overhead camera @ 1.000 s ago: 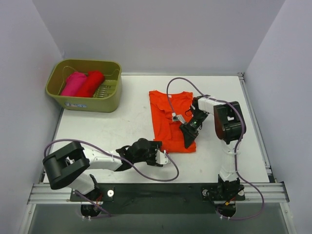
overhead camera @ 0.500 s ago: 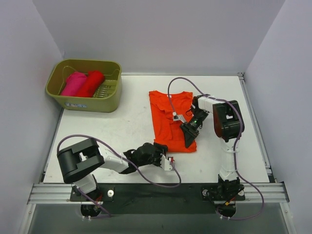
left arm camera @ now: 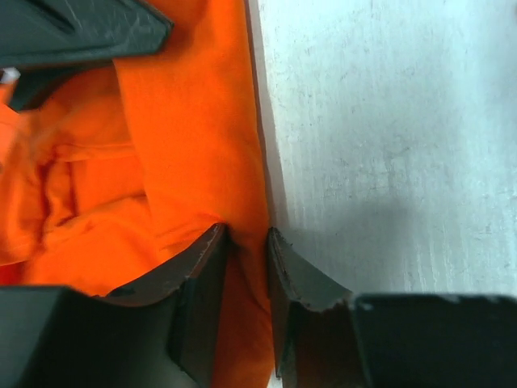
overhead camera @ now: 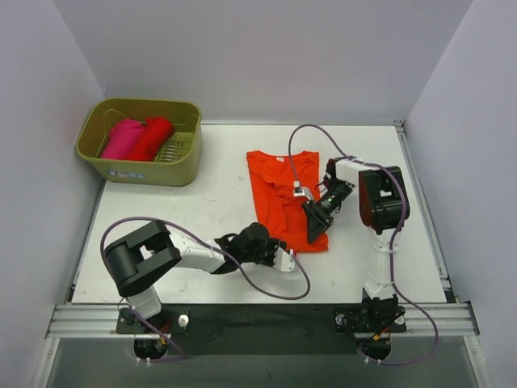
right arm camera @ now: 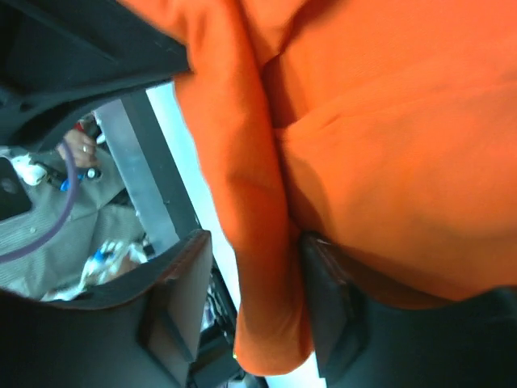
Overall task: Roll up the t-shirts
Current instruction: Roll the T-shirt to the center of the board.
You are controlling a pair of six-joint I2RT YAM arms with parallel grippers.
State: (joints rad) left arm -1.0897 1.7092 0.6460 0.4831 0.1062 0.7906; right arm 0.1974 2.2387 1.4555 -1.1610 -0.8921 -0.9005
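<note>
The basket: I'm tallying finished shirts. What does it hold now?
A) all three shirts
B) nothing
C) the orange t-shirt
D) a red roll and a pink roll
D: the basket holds a red roll beside a pink roll; the orange t-shirt lies out on the table.

Robot lab cell: white table boxed by plain walls, aluminium mounting rail in front.

No legible writing in any view.
The only printed item is a small pale sticker on the front wall of the olive-green plastic basket; its bluish marks are too small to read.
</note>
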